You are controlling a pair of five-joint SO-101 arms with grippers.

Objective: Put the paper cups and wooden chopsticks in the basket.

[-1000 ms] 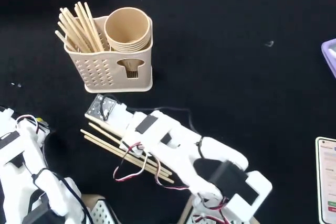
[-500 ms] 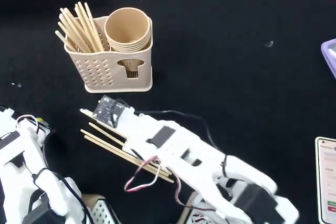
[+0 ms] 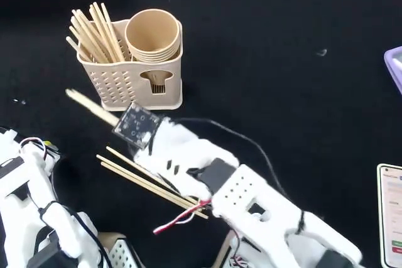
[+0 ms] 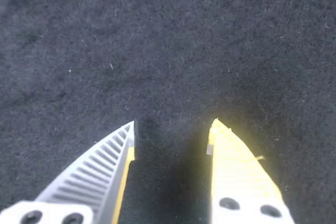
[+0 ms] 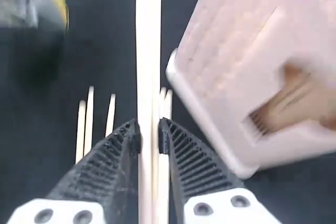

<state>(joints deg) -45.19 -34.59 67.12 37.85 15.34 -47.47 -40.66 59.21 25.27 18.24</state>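
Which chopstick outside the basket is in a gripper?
The chopstick clamped in the right gripper, tip poking out in front of the basket. The other loose chopsticks lie flat on the table.

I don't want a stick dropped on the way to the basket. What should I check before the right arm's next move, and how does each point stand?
1. Right gripper shut on the held chopstick: ok.
2. One stick or two in the grip: cannot tell.
3. Held chopstick over the basket opening: not ok, it lies beside the wall.
4. Basket upright: ok.
5. Left gripper open, over bare table: ok.
6. Loose chopsticks all collected: not ok.
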